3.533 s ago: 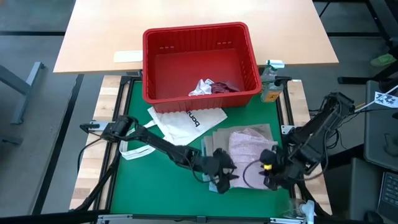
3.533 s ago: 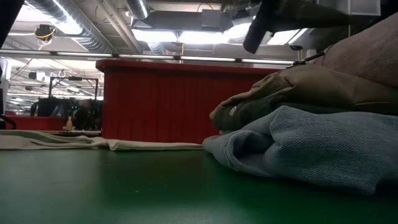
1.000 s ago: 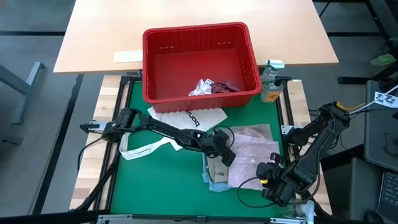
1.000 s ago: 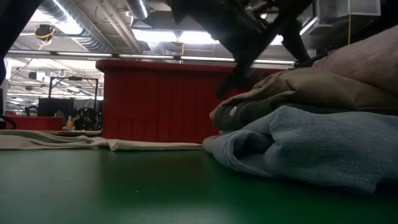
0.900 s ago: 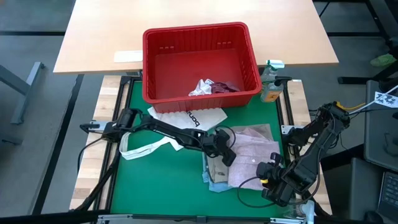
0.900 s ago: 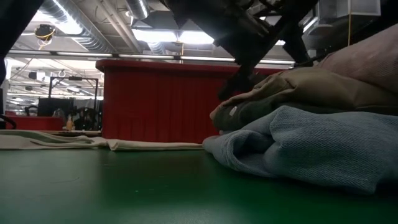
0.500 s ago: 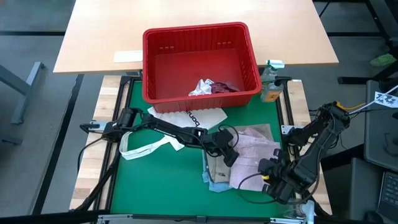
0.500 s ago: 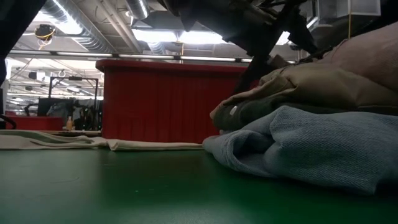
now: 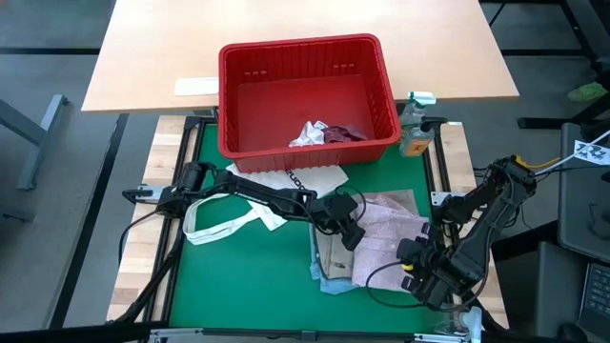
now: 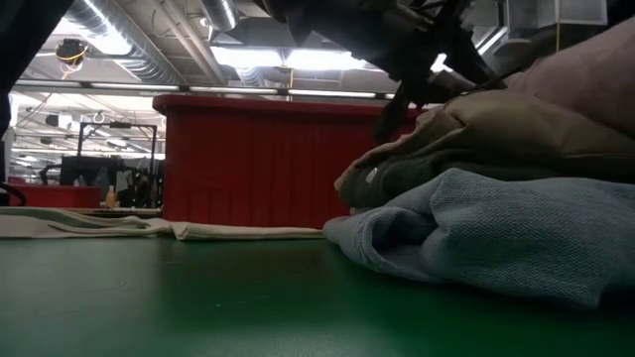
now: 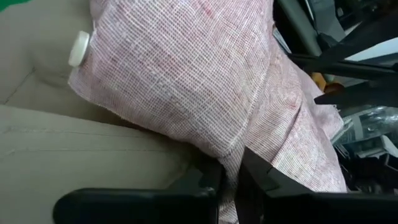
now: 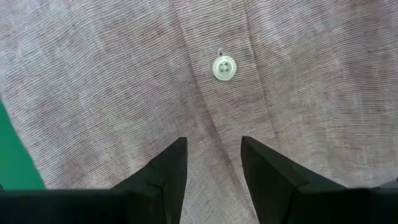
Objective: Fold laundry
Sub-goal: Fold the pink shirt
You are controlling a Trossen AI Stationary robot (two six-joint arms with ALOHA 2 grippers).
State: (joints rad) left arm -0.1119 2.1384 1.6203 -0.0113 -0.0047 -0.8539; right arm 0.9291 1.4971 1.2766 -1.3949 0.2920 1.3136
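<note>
Left tool [image 11: 229, 171] pinches the pink shirt [image 9: 386, 232] edge, khaki garment [image 11: 74, 155] directly beneath it. Right tool [image 12: 211, 158] hovers just over the same shirt, fingers parted, a button [image 12: 224, 68] ahead.

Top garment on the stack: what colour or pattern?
Mottled pink weave with white buttons, the top garment; clearest in the right wrist view.
</note>
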